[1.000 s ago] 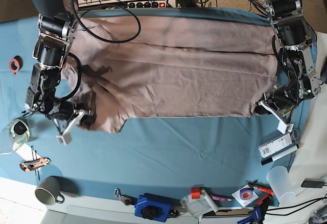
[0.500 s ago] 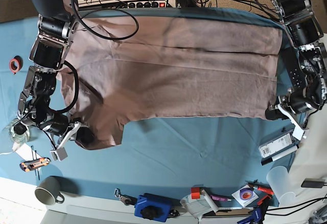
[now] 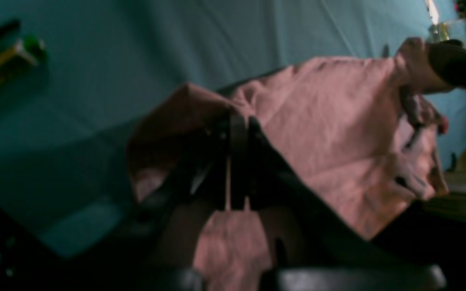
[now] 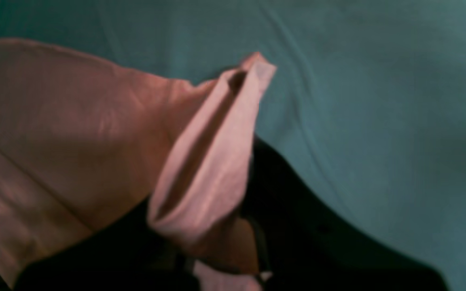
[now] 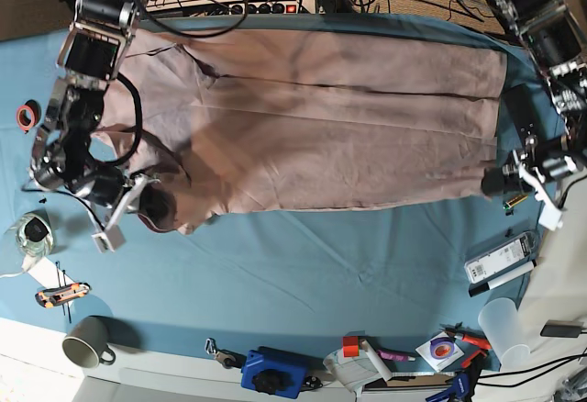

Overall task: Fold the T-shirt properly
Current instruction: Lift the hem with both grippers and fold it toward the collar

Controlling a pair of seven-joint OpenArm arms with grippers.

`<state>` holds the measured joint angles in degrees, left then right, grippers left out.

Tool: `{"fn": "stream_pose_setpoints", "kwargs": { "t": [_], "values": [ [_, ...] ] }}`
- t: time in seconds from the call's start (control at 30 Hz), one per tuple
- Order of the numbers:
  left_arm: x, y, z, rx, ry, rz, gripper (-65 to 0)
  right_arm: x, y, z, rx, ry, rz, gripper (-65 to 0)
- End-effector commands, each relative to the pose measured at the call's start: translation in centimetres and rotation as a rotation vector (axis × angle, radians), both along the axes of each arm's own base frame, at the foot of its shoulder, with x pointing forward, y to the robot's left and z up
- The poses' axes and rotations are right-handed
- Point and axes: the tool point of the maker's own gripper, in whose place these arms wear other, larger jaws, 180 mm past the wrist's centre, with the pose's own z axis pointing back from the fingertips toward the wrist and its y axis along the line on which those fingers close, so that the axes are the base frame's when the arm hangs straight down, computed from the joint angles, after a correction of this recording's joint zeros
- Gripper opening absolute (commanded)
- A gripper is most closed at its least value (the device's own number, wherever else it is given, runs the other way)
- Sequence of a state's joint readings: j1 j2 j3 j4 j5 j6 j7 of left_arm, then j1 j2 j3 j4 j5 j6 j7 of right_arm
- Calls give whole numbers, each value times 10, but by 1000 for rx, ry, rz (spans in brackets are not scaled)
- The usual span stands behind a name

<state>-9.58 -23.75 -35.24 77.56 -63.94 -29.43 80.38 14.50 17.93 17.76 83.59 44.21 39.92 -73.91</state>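
Two pincers of mine grasp the T-shirt at this moment, one at each of its near corners. The shirt lies spread across the far half of the teal table cloth, with its long lower edge running almost straight from side to side in the base view.

My right pincer, on the left side of the base view, is clenched on the sleeve end of the shirt. In the right wrist view the cloth rises from between my dark fingers as a folded tube of hem, and its tip stands up above the table cloth. The rest of the fabric falls away to the left of this view.

My left pincer, on the right side of the base view, is clenched on the bottom corner of the shirt. In the left wrist view my fingers stand tight together, with pink cloth bunched over and around them. This view is blurred, so I cannot tell how many layers I hold. At the far end of the shirt in this view I see my other pincer, dark, with cloth on it.

Near the front edge of the table there are a grey mug, a blue device and a white box, all well apart from the shirt.
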Motion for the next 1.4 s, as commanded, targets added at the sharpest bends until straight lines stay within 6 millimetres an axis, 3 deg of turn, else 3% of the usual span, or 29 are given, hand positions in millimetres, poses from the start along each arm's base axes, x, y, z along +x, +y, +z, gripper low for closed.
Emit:
{"fn": "stream_pose_setpoints", "kwargs": {
  "t": [0.0,0.13,0.27,0.47,0.8,1.1,1.37],
  "values": [
    [5,6,18,10,-58,-3,-650,5,-7,20,14,-63,-13,-650],
    [-13,5,16,58,-53,-24,-650,-13,-20,16,69,-49,-56,-650],
    [-29,5,25,127,-86,-40,-650,-29,-36,13,114,-36,-112,-650],
    [-49,19,34,215,-108,-12,-650,-53,-51,15,120,-39,-153,-650],
    [-67,19,19,214,-51,-20,-650,-105,-53,8,-1,9,-125,-650],
    [-72,19,14,214,-33,-23,-650,-152,-85,15,-62,23,-224,-650],
    [-95,18,-1,214,34,-29,-650,-169,-89,8,-67,65,-239,-650]
  ]
}}
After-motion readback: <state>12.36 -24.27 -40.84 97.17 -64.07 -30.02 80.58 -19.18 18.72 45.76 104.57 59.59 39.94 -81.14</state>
